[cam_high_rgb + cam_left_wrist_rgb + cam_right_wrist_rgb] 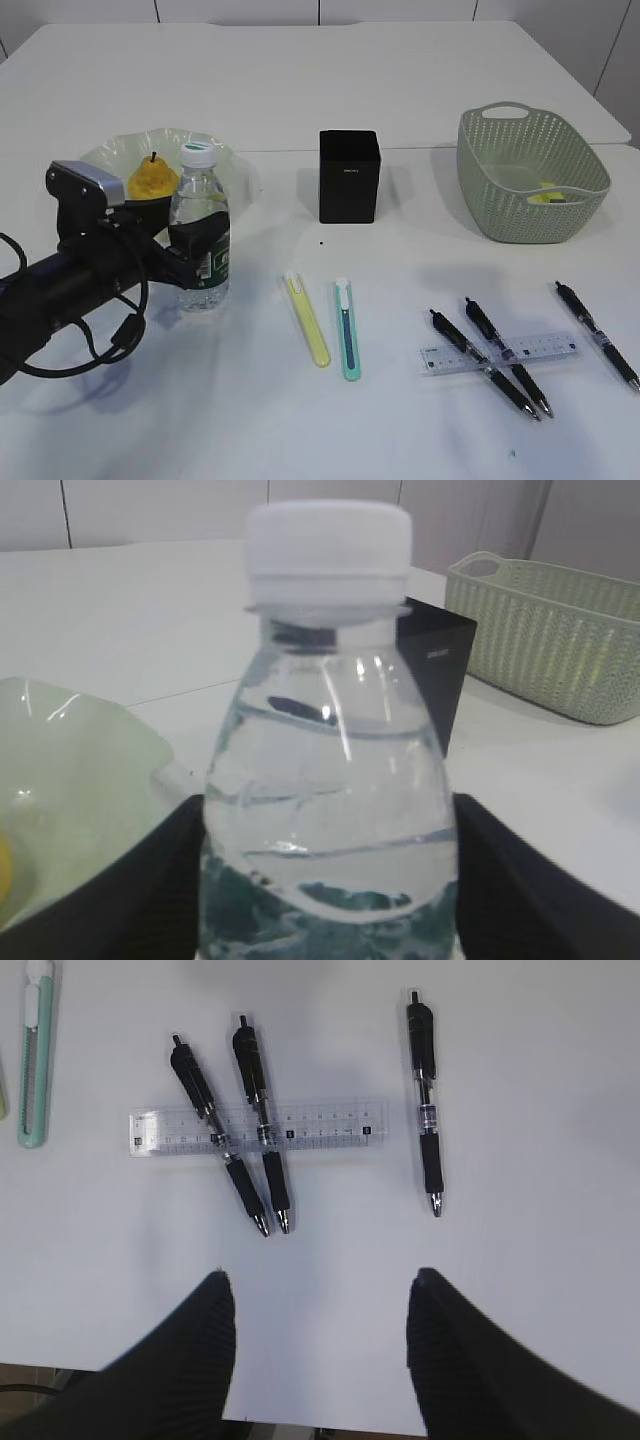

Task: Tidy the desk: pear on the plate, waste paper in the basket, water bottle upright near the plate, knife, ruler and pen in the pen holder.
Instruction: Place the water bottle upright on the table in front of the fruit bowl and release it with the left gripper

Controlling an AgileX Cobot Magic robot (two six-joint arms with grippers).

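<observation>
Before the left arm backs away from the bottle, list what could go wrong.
1. The left gripper brackets the upright water bottle; a crooked retreat could tip it toward the plate holding the pear.
2. Two pens lie across the ruler; grabbing either may drag the other.
3. The right gripper hangs open, holding nothing, above bare desk, not yet lined up.

A second white bench (300, 70) adjoins the far edge behind a thin seam, bare on top. Beyond it stands a pale panelled wall (240, 10) with dark vertical joints. A tiny dark speck (321, 243) marks the near surface
</observation>
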